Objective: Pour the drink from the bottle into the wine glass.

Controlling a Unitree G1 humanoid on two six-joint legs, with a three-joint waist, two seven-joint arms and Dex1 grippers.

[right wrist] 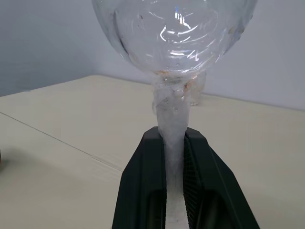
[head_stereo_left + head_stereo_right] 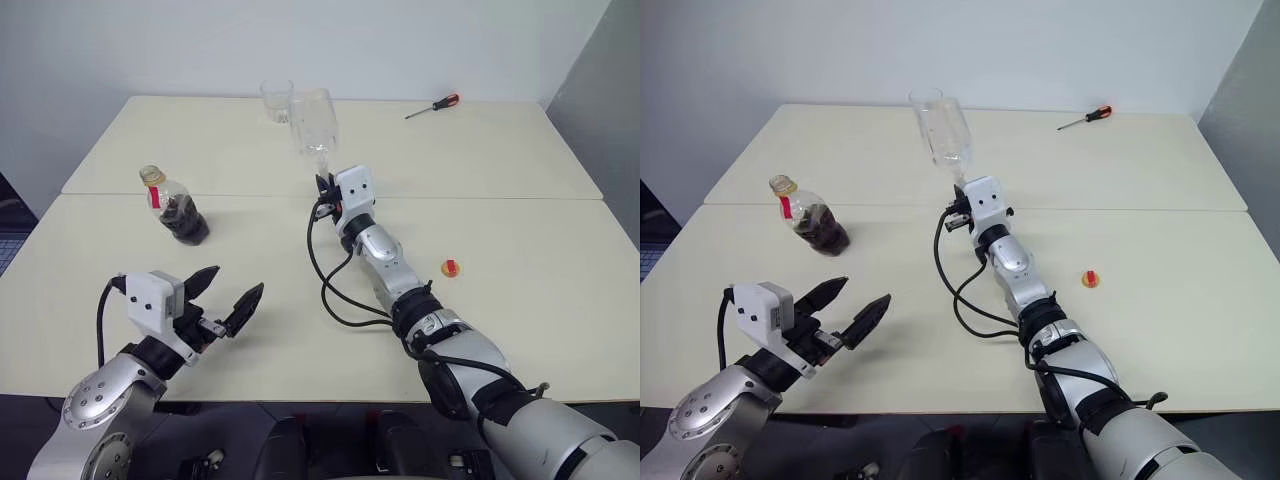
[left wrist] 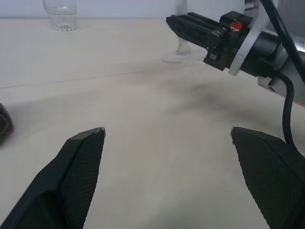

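Right wrist view reveals the right gripper (image 1: 175, 157) pinching the wine glass (image 1: 172, 57) stem.

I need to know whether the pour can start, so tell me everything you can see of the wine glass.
The wine glass is clear, with a rounded bowl, a thin stem wrapped in whitish material, and a round foot. It is held upright above the table near the middle seam, and the bowl looks empty. The right gripper is shut on its stem just below the bowl; nothing else touches it. A clear tumbler stands behind it, apart.
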